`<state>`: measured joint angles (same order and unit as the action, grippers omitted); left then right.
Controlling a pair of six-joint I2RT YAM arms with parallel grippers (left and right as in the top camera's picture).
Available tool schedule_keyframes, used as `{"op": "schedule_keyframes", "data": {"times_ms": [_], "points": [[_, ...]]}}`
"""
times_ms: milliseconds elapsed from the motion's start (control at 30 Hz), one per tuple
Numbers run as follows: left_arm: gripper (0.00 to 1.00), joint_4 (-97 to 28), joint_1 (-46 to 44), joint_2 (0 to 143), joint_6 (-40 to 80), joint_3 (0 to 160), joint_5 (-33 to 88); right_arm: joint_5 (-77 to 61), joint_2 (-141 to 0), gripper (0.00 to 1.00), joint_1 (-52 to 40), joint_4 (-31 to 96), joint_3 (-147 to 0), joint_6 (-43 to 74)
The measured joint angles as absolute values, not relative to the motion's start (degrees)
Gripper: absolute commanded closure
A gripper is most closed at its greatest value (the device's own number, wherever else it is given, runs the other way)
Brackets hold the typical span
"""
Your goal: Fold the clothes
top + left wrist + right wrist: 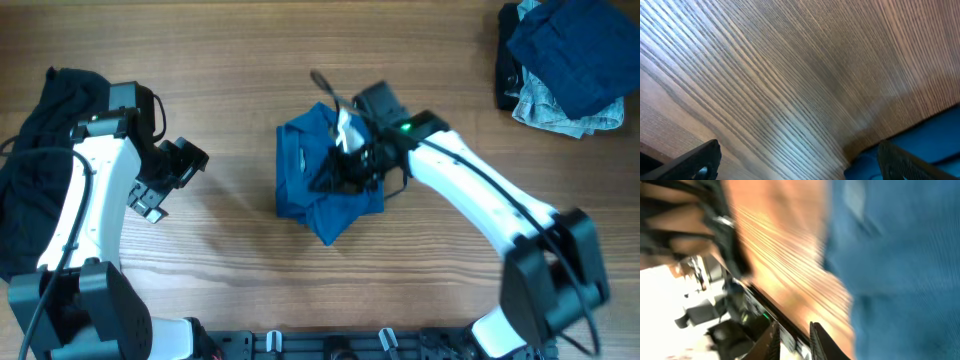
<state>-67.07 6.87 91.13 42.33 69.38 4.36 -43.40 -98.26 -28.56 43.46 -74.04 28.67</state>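
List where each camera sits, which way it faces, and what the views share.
Overhead: above the table, looking straight down; shows both arms, the left gripper over bare wood and the right gripper over the teal shirt.
Left wrist: low, facing almost straight down at the wood, with the teal shirt at the edge of view; its own fingers show, wide apart.
Right wrist: blurred, looking across the teal shirt and table; its own fingertips show at the bottom.
Shared: all three see the teal shirt and table.

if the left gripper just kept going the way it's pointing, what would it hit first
Probably the bare wooden table, going by the left wrist view. The teal shirt lies just aside, near one finger of the open left gripper, so a slight drift could catch it instead.
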Motion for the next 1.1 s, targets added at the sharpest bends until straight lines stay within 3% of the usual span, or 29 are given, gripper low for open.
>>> {"op": "schedule_keyframes", "data": {"times_ms": [167, 367, 400, 433, 600, 667, 833, 1100], "points": [[0.00, -66.8, 6.9, 91.1, 42.3, 69.4, 4.4, -42.2, -97.1, 0.76, -25.3, 34.7, -78.7, 28.2], [0.00, -67.2, 6.9, 91.1, 42.3, 69.4, 4.3, -46.2, -117.7, 0.72, -24.9, 17.3, -78.5, 27.8], [0.00, -67.2, 6.9, 91.1, 42.3, 69.4, 4.4, -47.3, -121.6, 0.78, -24.9, 15.2, -78.5, 27.9], [0.00, -67.3, 6.9, 91.1, 42.3, 69.4, 4.3, -48.7, -123.3, 0.83, -24.9, 14.4, -78.5, 28.2], [0.00, -67.3, 6.9, 91.1, 42.3, 69.4, 4.4, -51.4, -123.8, 0.82, -24.5, 14.5, -78.5, 28.7], [0.00, -67.3, 6.9, 91.1, 42.3, 69.4, 4.4, -51.3, -119.3, 0.77, -24.5, 15.9, -77.7, 28.9], [0.00, -67.3, 6.9, 91.1, 42.3, 69.4, 4.3, -54.7, -103.5, 0.77, -24.6, 16.7, -78.7, 29.6], [0.00, -67.3, 6.9, 91.1, 42.3, 69.4, 4.4, -62.7, -123.2, 0.81, -28.0, 13.9, -71.4, 33.3]]}}
